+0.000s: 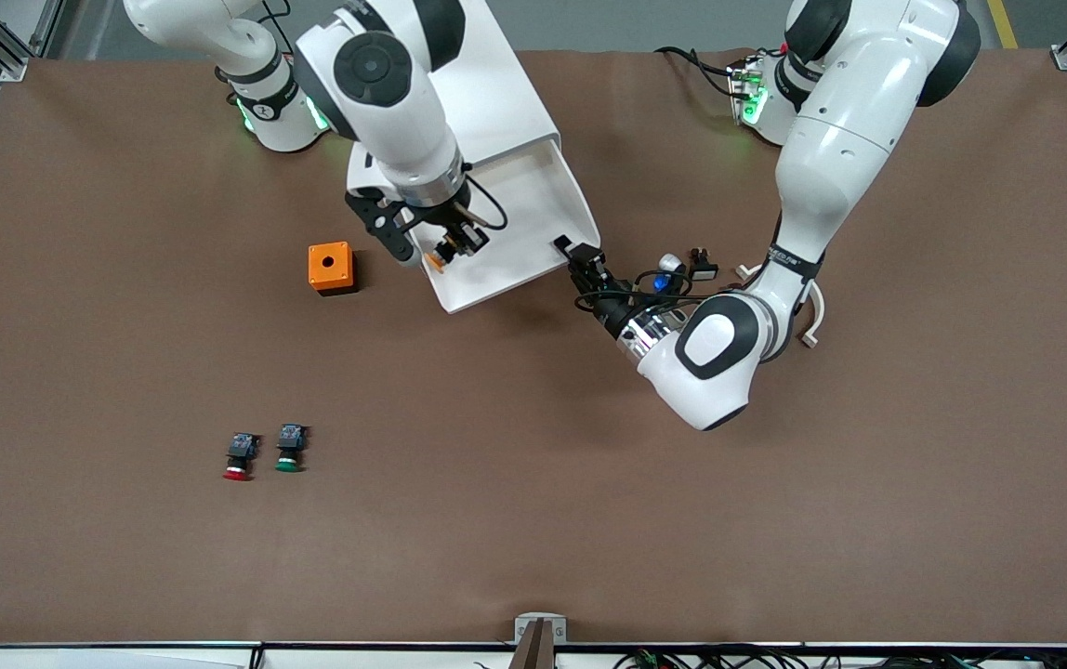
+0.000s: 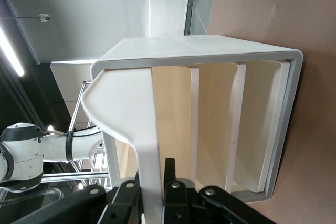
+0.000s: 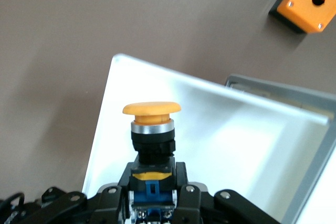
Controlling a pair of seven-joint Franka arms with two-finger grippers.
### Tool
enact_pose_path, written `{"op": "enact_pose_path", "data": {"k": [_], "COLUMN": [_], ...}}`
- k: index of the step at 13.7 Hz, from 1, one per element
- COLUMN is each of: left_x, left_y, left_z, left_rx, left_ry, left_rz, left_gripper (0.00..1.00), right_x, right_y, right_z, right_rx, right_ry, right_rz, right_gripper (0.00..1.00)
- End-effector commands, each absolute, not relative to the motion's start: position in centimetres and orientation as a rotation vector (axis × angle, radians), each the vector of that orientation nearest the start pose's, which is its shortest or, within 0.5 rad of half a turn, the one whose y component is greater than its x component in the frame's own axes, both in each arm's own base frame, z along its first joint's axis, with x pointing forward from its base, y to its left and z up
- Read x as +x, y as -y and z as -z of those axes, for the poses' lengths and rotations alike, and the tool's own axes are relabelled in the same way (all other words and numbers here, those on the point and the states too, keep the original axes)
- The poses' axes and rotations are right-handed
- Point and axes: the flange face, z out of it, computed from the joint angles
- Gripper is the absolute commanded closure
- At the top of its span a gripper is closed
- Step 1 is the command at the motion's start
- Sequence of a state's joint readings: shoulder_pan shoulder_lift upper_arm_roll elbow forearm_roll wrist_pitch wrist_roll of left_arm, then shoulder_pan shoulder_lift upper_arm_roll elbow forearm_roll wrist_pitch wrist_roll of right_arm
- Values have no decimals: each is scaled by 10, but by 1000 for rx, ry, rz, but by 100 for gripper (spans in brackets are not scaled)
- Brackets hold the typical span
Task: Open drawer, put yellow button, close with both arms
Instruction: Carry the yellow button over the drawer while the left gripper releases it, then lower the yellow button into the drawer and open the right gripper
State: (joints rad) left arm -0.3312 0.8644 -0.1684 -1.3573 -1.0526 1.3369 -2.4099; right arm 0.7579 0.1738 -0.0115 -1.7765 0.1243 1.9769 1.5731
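The right gripper (image 1: pixel 453 247), in the upper middle of the front view, hung over the open white drawer (image 1: pixel 533 200) with its fingers clenched on the yellow button (image 3: pixel 151 129), cap pointing away from the wrist. The left gripper (image 1: pixel 580 255) sat at the drawer's front edge, fingers straddling the drawer's front panel (image 2: pixel 142 145); whether they pinched it I cannot tell. An orange box (image 1: pixel 330 268) lay on the bench (image 1: pixel 533 483) beside the drawer.

The pulled-out white drawer (image 1: pixel 506 242) is crowded by the right gripper (image 1: pixel 455 243) above it and the left gripper (image 1: pixel 580 260) at its front edge, with an orange box (image 1: pixel 330 268) beside at nine o'clock.
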Motion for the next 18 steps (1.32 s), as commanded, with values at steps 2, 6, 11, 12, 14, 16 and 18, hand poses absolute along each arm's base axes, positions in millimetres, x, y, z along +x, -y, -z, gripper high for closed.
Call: {"op": "enact_pose_path", "data": {"k": [2, 6, 11, 12, 14, 16, 18], "left_x": [551, 557, 582, 586, 599, 608, 613], "left_y": [395, 394, 383, 381, 370, 358, 352], "left_z": [-252, -262, -290, -294, -299, -298, -300], "left_rx": [-1050, -1320, -1665, -1730, -1918, -2074, -2248], "left_ry": [1757, 1694, 1632, 1615, 1579, 1546, 1478], "left_rz": [-1638, -1784, -1928, -1947, -1971, -1973, -1961], "left_gripper": [35, 3, 1, 1, 1, 1, 1], "right_x": [424, 405, 393, 392, 393, 393, 394], "right_y": [-445, -474, -511, -517, -524, -529, -531], "right_z": [-463, -447, -421, -417, -412, -412, -414], "right_rx": [-2720, -2708, -2692, -2683, -2659, -2646, -2637], "right_ry": [-1347, -1400, -1512, -1534, -1578, -1590, -1594], "right_rz": [-118, -59, 3, 2, 1, -5, -17], "right_gripper": [100, 100, 100, 100, 100, 99, 99]}}
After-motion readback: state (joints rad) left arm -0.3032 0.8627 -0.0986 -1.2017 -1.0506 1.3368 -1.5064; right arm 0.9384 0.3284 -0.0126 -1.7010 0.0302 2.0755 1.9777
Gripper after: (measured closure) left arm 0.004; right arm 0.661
